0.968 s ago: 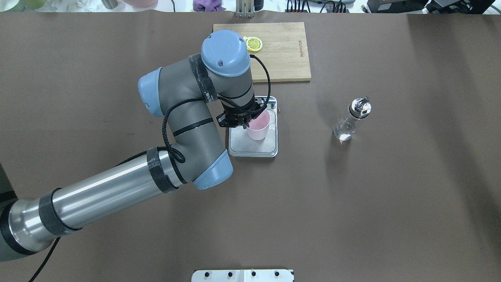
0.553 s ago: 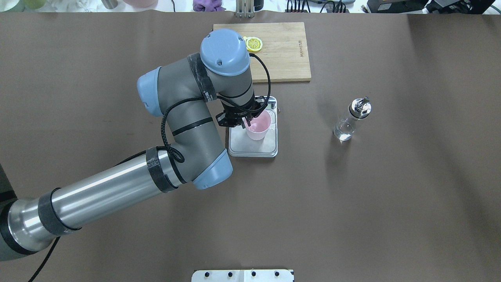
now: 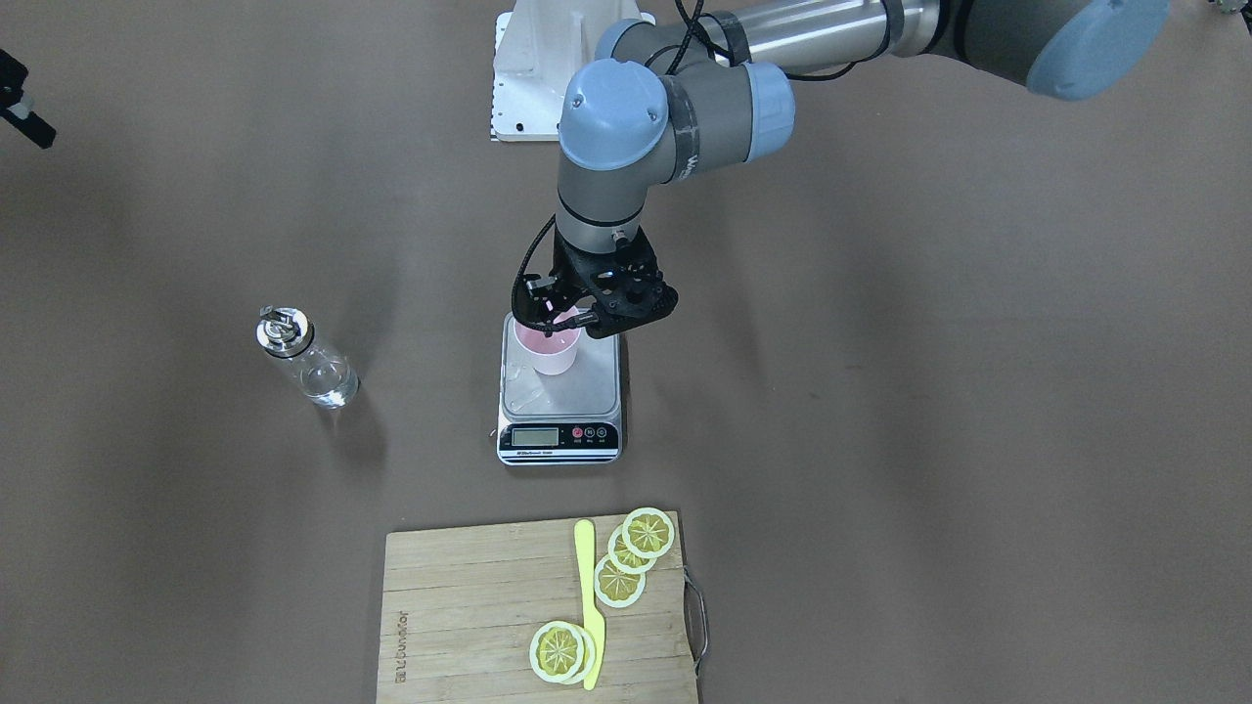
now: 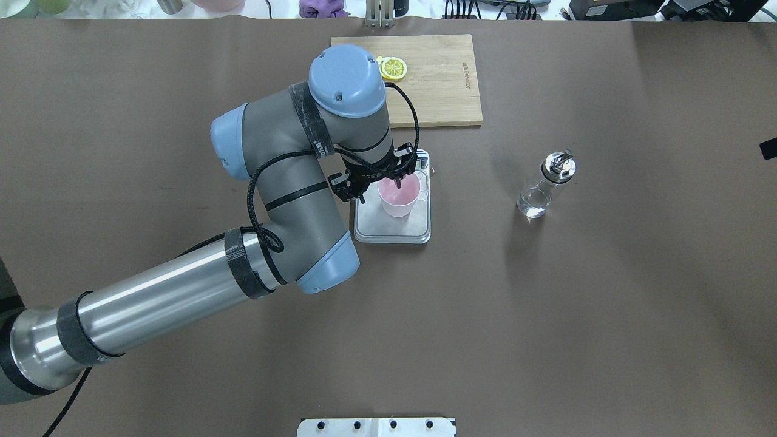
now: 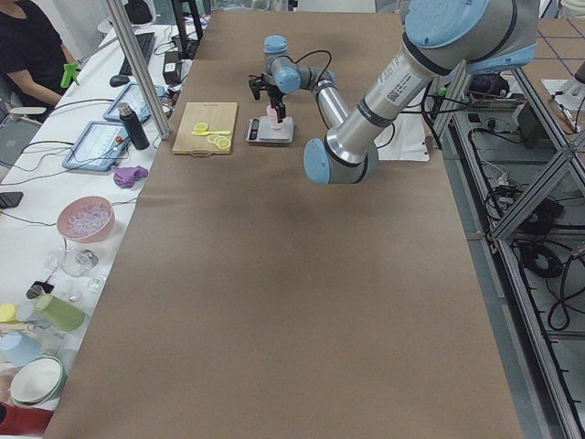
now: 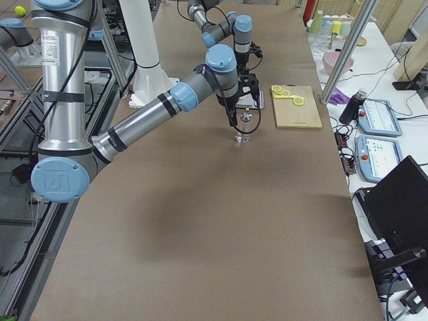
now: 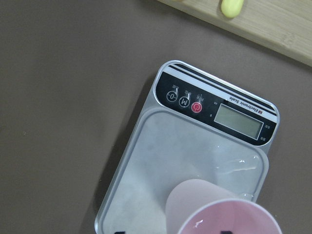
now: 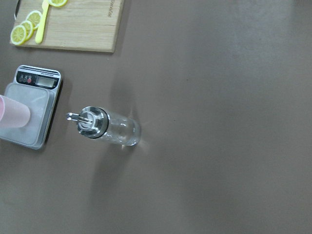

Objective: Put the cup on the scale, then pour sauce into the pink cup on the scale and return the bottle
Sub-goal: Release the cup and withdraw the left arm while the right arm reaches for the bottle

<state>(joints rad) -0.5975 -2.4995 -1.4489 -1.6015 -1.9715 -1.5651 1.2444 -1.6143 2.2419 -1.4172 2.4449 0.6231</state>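
Note:
The pale pink cup (image 4: pixel 397 197) stands upright on the silver platform of the scale (image 4: pixel 388 229), away from its display end. It also shows in the front view (image 3: pixel 554 354) and the left wrist view (image 7: pixel 214 209). My left gripper (image 4: pixel 379 187) hangs just over the cup's rim, open. One fingertip is above the cup's mouth and the other is outside its wall. The clear bottle (image 4: pixel 539 195) with the silver pourer stands upright on the table to the right of the scale. The right wrist view looks down on the bottle (image 8: pixel 117 130) from high above. Only a dark bit of my right gripper (image 4: pixel 768 149) shows at the overhead view's right edge.
A wooden cutting board (image 4: pixel 437 91) lies beyond the scale, with lemon slices (image 3: pixel 646 533) and a yellow knife (image 3: pixel 587 606) on it. Brown table surface lies between the scale and the bottle. The arm's mounting plate (image 4: pixel 376 426) is at the near edge.
My left gripper's fingers have spread and let go of the cup's rim; the cup stays on the scale. A dark bit of the right gripper has come in at the overhead view's right edge.

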